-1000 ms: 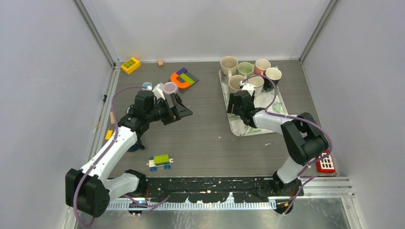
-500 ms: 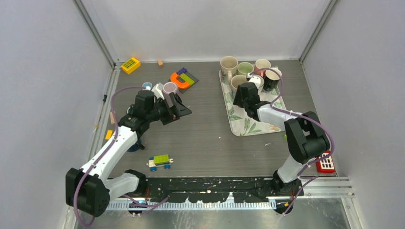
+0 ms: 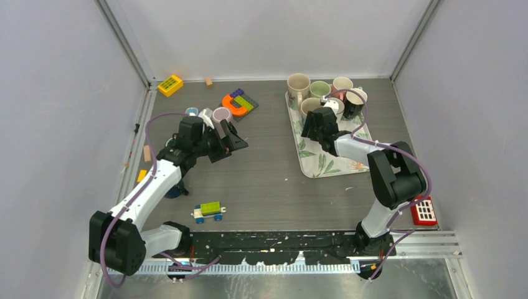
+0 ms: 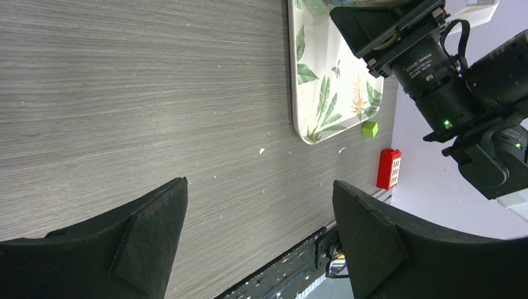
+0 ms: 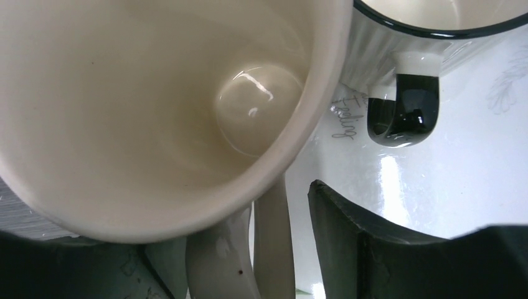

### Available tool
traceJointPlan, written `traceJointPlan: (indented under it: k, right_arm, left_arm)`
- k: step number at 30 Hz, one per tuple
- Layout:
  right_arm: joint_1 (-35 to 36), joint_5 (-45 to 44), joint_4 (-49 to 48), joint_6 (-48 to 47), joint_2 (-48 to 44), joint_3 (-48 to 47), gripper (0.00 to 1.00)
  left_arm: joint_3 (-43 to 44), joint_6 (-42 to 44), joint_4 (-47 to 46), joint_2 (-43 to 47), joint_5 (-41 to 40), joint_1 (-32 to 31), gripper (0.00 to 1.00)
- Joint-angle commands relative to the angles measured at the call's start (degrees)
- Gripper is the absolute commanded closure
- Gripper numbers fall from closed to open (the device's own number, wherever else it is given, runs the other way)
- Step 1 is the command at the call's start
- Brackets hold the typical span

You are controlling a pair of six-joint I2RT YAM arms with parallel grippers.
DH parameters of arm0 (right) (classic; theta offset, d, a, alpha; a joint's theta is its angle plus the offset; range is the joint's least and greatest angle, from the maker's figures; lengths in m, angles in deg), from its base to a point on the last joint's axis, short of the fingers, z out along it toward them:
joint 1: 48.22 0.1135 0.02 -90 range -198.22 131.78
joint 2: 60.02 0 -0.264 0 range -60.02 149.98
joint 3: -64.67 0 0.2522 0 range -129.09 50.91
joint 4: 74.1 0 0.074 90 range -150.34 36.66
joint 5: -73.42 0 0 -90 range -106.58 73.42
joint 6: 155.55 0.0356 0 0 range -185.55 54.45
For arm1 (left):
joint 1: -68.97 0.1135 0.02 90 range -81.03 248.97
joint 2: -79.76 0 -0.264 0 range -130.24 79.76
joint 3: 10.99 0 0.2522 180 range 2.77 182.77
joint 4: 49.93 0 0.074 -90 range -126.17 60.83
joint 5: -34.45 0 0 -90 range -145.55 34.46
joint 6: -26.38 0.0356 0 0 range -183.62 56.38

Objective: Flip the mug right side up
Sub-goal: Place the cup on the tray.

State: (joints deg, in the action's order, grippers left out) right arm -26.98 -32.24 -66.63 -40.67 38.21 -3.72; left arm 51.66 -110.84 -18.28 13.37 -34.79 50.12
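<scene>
Fingers (image 4: 124,249) of the left hand (image 4: 259,187) stand wide apart above the tabletop (image 4: 124,93), holding nothing. Farther back, on the leaf-print tray (image 3: 324,163), the right hand (image 3: 319,121) is part-open, straddling the handle of the cream mug (image 5: 155,93), which sits mouth up; a gap shows beside 1 finger.

A yellow brick (image 3: 170,85) and a small wooden block (image 3: 208,81) are set near the back edge of the grey worktop (image 3: 268,162), with an orange arch (image 3: 231,106) laid close by among purple and green bricks. A toy car (image 3: 208,212) is placed near the front left. A red brick (image 3: 424,212) is seen at the right edge, with a small green cube (image 4: 370,129) near it.
</scene>
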Motion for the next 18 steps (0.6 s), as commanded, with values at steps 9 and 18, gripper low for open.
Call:
traceJointPlan:
  k: [9, 18]
  right_arm:
    - [-0.23, 0.11, 3.99, 3.09, -8.24, 0.69, 0.06]
    - [-0.24, 1.41, 9.69, 7.13, -13.55, 3.36, 0.00]
  left_arm:
    - [1.33, 1.84, 0.96, 2.12, -1.96, 2.65, 0.12]
    - [2.14, 1.87, 3.12, 1.47, -7.69, 3.03, 0.12]
